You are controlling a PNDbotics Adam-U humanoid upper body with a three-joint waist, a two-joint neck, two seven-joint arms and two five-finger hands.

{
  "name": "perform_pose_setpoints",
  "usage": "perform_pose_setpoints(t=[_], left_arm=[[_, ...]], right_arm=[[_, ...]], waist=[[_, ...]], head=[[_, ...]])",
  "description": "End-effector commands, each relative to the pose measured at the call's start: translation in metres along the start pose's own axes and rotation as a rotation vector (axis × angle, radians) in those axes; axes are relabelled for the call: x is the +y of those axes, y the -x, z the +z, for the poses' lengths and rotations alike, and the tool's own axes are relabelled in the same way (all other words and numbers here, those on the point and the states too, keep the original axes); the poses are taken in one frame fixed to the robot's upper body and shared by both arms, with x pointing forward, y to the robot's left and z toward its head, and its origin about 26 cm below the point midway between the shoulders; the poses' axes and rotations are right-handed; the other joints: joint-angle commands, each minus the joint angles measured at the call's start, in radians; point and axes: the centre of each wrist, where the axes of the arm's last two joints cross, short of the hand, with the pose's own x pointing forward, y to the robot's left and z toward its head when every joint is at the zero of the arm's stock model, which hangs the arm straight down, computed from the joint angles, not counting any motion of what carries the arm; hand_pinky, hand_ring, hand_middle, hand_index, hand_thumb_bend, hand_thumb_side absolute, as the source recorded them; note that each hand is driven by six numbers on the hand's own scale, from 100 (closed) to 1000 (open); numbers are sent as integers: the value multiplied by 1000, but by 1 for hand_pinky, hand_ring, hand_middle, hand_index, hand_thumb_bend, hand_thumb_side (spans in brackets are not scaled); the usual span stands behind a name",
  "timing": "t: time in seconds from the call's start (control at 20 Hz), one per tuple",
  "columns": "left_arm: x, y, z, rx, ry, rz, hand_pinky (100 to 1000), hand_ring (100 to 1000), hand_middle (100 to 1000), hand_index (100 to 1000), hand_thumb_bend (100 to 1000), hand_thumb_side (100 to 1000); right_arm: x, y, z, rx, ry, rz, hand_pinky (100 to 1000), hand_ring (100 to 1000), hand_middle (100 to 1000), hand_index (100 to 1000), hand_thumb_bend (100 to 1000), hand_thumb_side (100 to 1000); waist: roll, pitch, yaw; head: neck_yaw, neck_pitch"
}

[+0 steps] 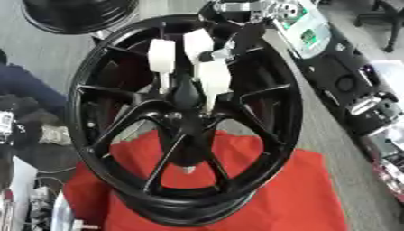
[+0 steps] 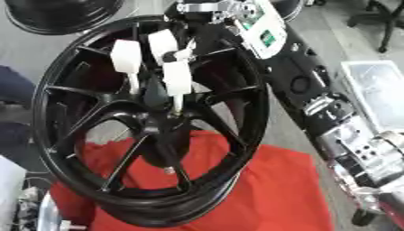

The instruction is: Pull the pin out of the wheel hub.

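A black multi-spoke wheel hub [image 1: 103, 90] stands tilted on a red cloth [image 1: 300, 189]. At its centre a dark, drop-shaped pin head [image 1: 186, 94] sticks out of the bore. A small silver tip [image 1: 188, 169] shows lower down, behind the spokes. My right arm comes in from the upper right. My right hand [image 1: 213, 76], with white-covered fingers, hangs over the hub's centre, one finger [image 1: 162, 56] left of the pin head and the others right of it, spread around it. My left hand shows in neither view.
A second black rim [image 1: 75, 16] lies at the far left. Along the right runs my right arm, black and silver [image 2: 339, 126]. Clutter and cables [image 1: 31, 131] lie at the left edge. An office chair [image 1: 387, 18] stands at the far right.
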Motion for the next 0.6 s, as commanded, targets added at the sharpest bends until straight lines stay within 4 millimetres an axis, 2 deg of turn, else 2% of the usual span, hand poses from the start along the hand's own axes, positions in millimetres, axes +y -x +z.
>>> perform_pose_setpoints(t=[0.05,0.3,0.6], left_arm=[[0,-5,-4,-22,8,-1,692,797,678,729,287,840],[0,-5,-4,-21,10,-2,692,797,678,730,288,841],[1,-5,-3,-16,10,-5,692,796,678,730,288,841]], right_arm=[[-21,-9,9,-54,-9,82,796,765,652,585,277,363],[-28,-12,13,-67,34,74,793,764,648,563,261,357],[-55,-22,29,-94,143,79,792,763,648,561,268,359]], waist=[[2,-18,2],[0,-18,3],[-7,-23,1]], head=[[-3,-1],[-4,-1],[0,-1]])
